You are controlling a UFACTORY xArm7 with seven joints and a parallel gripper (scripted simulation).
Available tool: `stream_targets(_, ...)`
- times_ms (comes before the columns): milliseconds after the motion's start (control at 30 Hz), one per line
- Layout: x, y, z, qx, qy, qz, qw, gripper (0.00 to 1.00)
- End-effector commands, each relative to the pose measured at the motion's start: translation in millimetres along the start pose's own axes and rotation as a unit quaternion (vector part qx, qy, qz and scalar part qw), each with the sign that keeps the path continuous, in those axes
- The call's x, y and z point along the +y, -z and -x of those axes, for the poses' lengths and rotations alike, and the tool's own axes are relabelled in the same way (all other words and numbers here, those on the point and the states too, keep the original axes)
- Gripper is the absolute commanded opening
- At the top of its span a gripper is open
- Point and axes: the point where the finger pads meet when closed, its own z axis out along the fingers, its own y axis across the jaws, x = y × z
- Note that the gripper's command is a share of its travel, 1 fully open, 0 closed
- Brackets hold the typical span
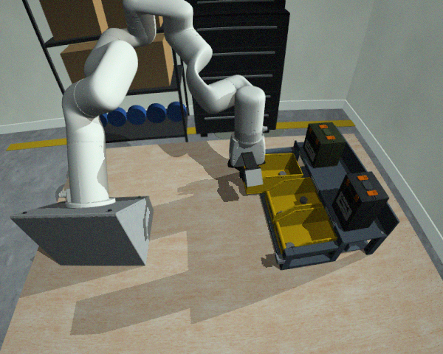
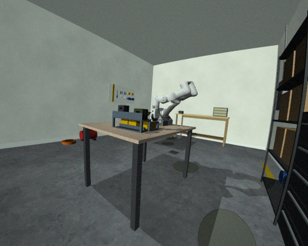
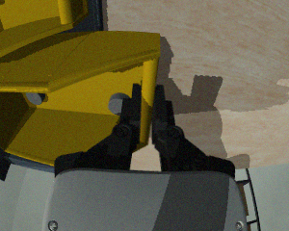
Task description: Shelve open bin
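The open yellow bin [image 1: 278,184] [image 3: 82,122] is at the far end of the row. Its front sticks out past the shelf's front edge over the table, and its rear reaches in over the shelf. Grey round parts lie in it. My gripper [image 3: 146,96] is shut on its front wall, one finger inside and one outside. In the top view the fingertips are hidden. The bin's underside is hidden, so its exact height and tilt cannot be told. Two other yellow bins [image 1: 290,194] [image 1: 303,228] stand side by side on the shelf [image 1: 309,251], open fronts out.
A raised board [image 1: 325,177] behind the bins carries a green case [image 1: 323,148] at the far end and a black case [image 1: 361,201] at the near end. The neighbouring bin's side wall is close beside the held bin. A shelf post [image 1: 296,150] stands near its rear.
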Motion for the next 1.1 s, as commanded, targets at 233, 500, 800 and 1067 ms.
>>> stream_targets(233,-7.6,1.8,-0.5,0.0,0.0,-0.002,1.0,0.0)
stream_targets(500,-11.6,1.9,-0.6,0.0,0.0,-0.002,1.0,0.0)
stream_targets(800,-17.5,1.9,-0.6,0.0,0.0,-0.002,1.0,0.0)
stream_targets(1067,-21.5,2.0,-0.6,0.0,0.0,-0.002,1.0,0.0)
